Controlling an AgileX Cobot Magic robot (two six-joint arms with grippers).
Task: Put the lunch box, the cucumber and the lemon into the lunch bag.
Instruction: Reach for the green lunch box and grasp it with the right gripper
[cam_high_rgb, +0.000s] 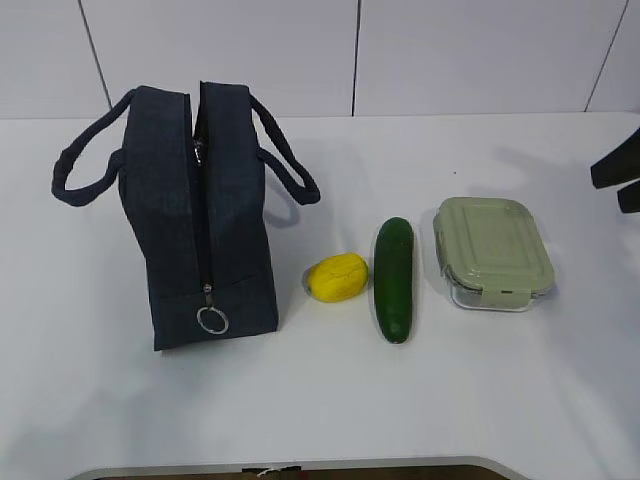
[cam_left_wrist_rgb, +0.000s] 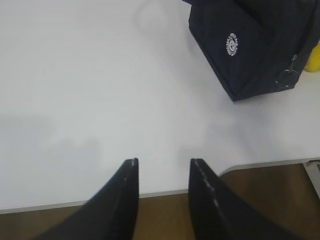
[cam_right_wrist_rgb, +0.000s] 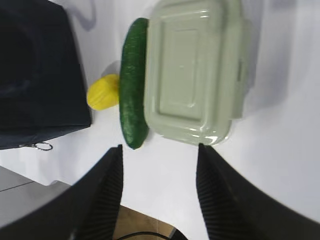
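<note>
Lunch bag (cam_high_rgb: 200, 220) upright on desk (cam_high_rgb: 320, 400), left side, zip partly open at top. Lemon (cam_high_rgb: 337, 277) just right of bag, then cucumber (cam_high_rgb: 394, 279), then lunch box (cam_high_rgb: 493, 252), lid on. Left hand (cam_left_wrist_rgb: 162, 167) part open, empty, over desk edge. Right hand (cam_right_wrist_rgb: 159, 152) open wider, empty, above bare desk right of lunch box.

On the worktop (cam_high_rgb: 520, 390) the lunch bag (cam_high_rgb: 200, 220) stands tall at nine o'clock, its two loop handles (cam_high_rgb: 85, 160) jutting sideways. The lemon (cam_high_rgb: 337, 277) sits just beside the cucumber (cam_high_rgb: 394, 278), leaving only a narrow gap; a slightly wider lane separates the cucumber from the lunch box (cam_high_rgb: 492, 250). Bare worktop lies open at six o'clock and at three o'clock past the lunch box.
</note>
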